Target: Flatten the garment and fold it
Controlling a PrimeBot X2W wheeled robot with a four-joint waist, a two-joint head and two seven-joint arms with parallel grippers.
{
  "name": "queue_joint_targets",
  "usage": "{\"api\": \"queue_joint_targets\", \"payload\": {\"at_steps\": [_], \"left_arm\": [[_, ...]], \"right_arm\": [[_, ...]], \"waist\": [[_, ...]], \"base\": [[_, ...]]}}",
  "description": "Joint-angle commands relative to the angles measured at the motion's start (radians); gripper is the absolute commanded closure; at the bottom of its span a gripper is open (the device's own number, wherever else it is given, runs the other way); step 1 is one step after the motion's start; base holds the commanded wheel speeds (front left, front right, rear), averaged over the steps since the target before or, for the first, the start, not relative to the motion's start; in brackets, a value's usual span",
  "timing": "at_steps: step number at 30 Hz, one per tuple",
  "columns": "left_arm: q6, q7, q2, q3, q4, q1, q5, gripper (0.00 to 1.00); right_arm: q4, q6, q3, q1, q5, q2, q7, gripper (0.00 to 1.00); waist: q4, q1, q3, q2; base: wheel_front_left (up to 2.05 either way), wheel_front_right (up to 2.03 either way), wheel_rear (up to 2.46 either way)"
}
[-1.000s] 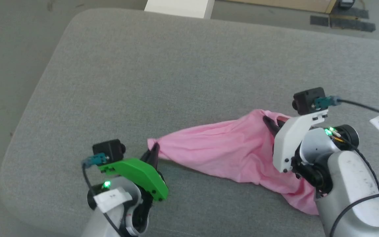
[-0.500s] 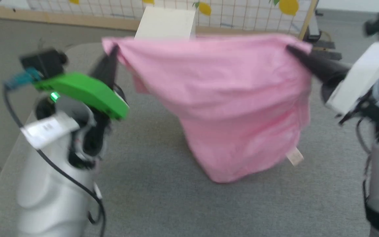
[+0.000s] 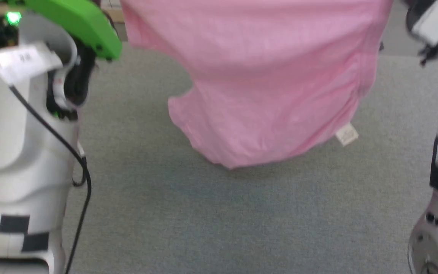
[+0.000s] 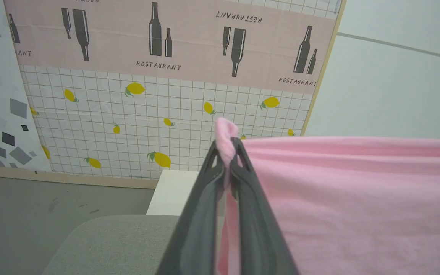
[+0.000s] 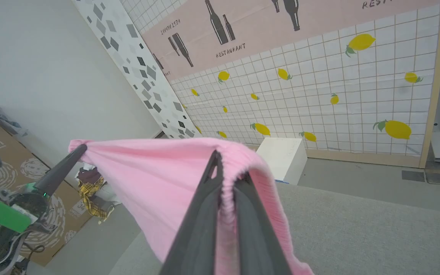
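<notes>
Head view: the garment (image 3: 264, 95), bunched on the cushion (image 3: 203, 220) a second ago, now hangs spread at frame top, pinched by the closed left gripper (image 4: 226, 148) and right gripper (image 5: 230, 168), apparently ready for flattening.

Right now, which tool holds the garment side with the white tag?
The right tool, white-mounted: the tag hangs on the garment below it, away from the green-mounted left tool.

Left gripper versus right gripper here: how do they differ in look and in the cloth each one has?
The left gripper carries a green mount; the right gripper carries a white mount. A smooth nub of the garment pokes past the left gripper's tips; a ribbed, gathered edge wraps over the right gripper's tips. Shared: both are shut on the garment's top edge, holding it spread between them.
</notes>
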Motion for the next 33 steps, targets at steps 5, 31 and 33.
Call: {"api": "queue_joint_targets", "payload": {"at_steps": [5, 31, 33], "left_arm": [[0.008, -0.032, 0.018, -0.031, 0.128, -0.191, 0.082, 1.0], [-0.077, -0.514, -0.064, -0.052, 0.472, -0.489, 0.132, 1.0], [-0.09, -0.533, -0.074, -0.06, 0.478, -0.434, 0.123, 1.0]], "right_arm": [[0.182, -0.002, -0.032, -0.22, -0.076, 0.006, -0.108, 1.0], [0.425, -0.002, 0.195, -0.46, 0.075, -0.072, -0.673, 1.0], [0.381, -0.002, 0.224, -0.37, 0.132, -0.101, -0.668, 1.0]], "waist": [[-0.053, 0.0, 0.183, -0.0001], [-0.025, 0.0, 0.431, -0.0001], [-0.013, 0.0, 0.392, -0.0001]], "base": [[0.0, 0.0, 0.0], [0.0, 0.0, 0.0], [0.0, 0.0, 0.0]]}}
